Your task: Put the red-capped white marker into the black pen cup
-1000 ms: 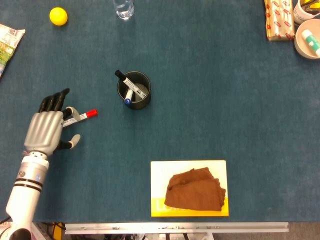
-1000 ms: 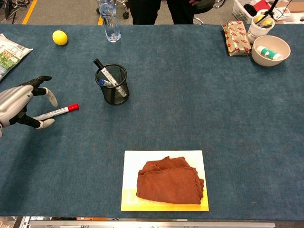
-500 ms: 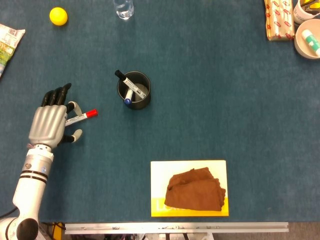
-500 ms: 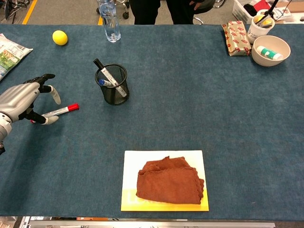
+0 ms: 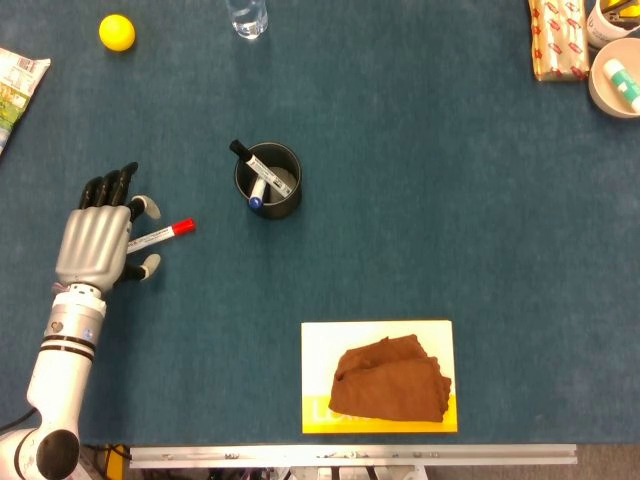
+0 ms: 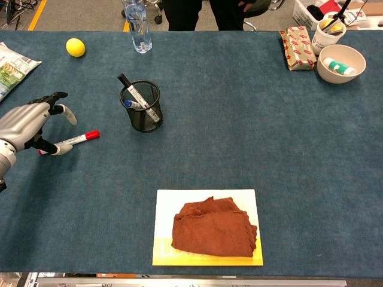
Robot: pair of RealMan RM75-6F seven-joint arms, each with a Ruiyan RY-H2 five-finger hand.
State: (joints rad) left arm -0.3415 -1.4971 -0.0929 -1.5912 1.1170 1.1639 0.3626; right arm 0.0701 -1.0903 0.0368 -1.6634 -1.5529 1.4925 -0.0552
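Observation:
The red-capped white marker (image 5: 166, 234) (image 6: 75, 140) lies flat on the blue table, its red cap pointing right. My left hand (image 5: 97, 240) (image 6: 27, 125) hovers over its white tail end, fingers spread, the barrel lying between thumb and forefinger with no plain grip. The black mesh pen cup (image 5: 286, 204) (image 6: 142, 117) stands upright to the right and a little farther back, with a black-capped and a blue-capped marker leaning inside. No right hand shows in either view.
A yellow ball (image 5: 116, 32) and a clear bottle (image 5: 247, 17) sit along the far edge. A snack bag (image 5: 14, 82) lies far left. A brown cloth (image 5: 390, 380) rests on a yellow-white board near the front. A box (image 5: 558, 40) and bowl (image 5: 615, 85) occupy the far right.
My left hand has straightened and slid slightly away from me, its thumb drawing nearer the barrel. The marker lies where it did.

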